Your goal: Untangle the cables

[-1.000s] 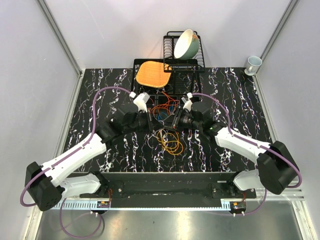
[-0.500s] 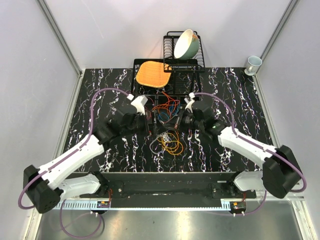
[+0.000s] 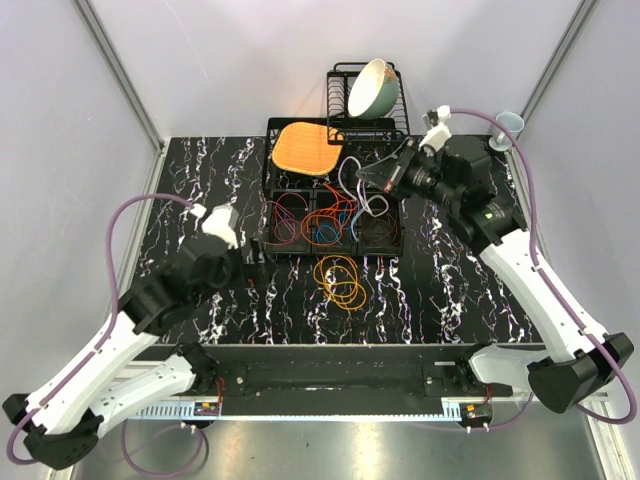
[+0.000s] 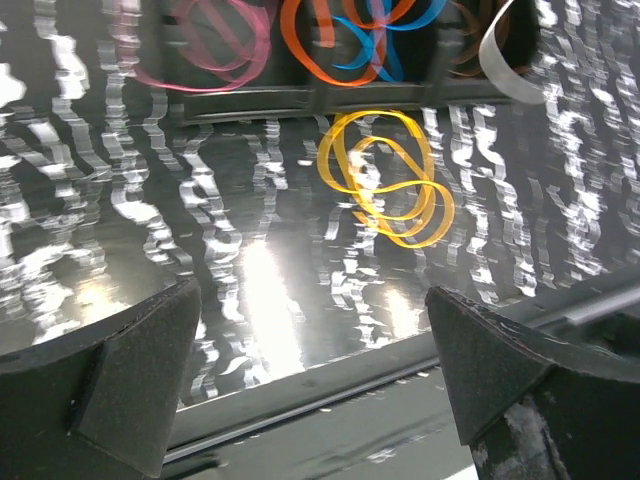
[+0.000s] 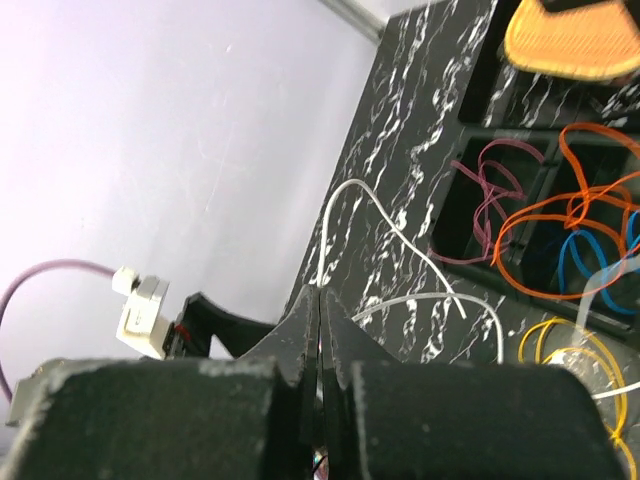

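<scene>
My right gripper point(image 3: 363, 181) hangs above the tray's far right corner, shut on a white cable point(image 3: 346, 180) that droops in loops toward the tray; in the right wrist view its closed tips point(image 5: 320, 293) pinch that white cable point(image 5: 400, 236). A black compartment tray point(image 3: 268, 243) holds a purple cable point(image 3: 283, 220) on the left and tangled orange, blue and red cables point(image 3: 330, 222) in the middle. A yellow cable lies looped on the table in front of the tray. My left gripper point(image 3: 246, 266) stands open and empty left of the tray, facing the yellow loops point(image 4: 385, 185).
A dish rack point(image 3: 398, 122) with a pale bowl point(image 3: 372, 88) stands at the back. An orange mat point(image 3: 305, 147) lies just beyond the tray. A cup point(image 3: 507, 128) sits at the far right corner. The table's near edge point(image 4: 330, 395) runs well clear of the left gripper.
The left gripper has opened and drawn back left from the tray. The right gripper has closed on the white cable and risen toward the back right, pulling it up out of the tangle.
</scene>
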